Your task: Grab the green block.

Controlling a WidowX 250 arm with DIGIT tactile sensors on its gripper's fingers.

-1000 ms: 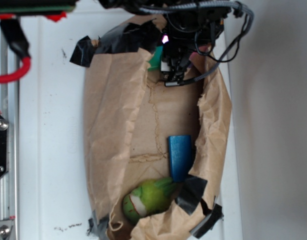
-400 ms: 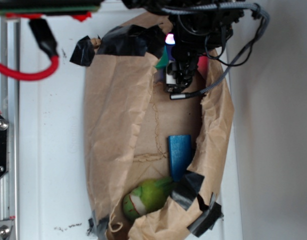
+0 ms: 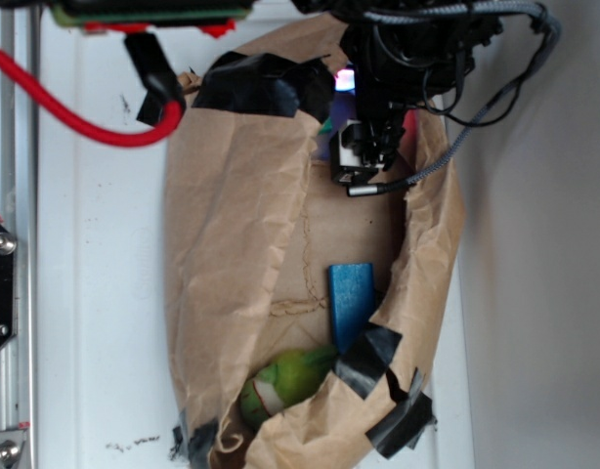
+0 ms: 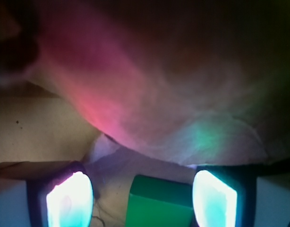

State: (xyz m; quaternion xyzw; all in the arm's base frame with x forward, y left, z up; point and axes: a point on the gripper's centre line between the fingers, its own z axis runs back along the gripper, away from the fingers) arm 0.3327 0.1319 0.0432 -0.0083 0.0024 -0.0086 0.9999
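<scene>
**Gripper straddles the green block at the bag's far end**

Up at the top of the brown paper bag (image 3: 232,254), the gripper (image 3: 364,156) hangs low over the green block (image 4: 160,203). From the wrist view, the block sits between the two glowing fingertips (image 4: 69,201), off toward the right one, a gap showing only on its left, so the jaws are spread, nothing pinched. Further down the bag lie the blue block (image 3: 350,303) and, near it, the plush toy (image 3: 285,384).
</scene>
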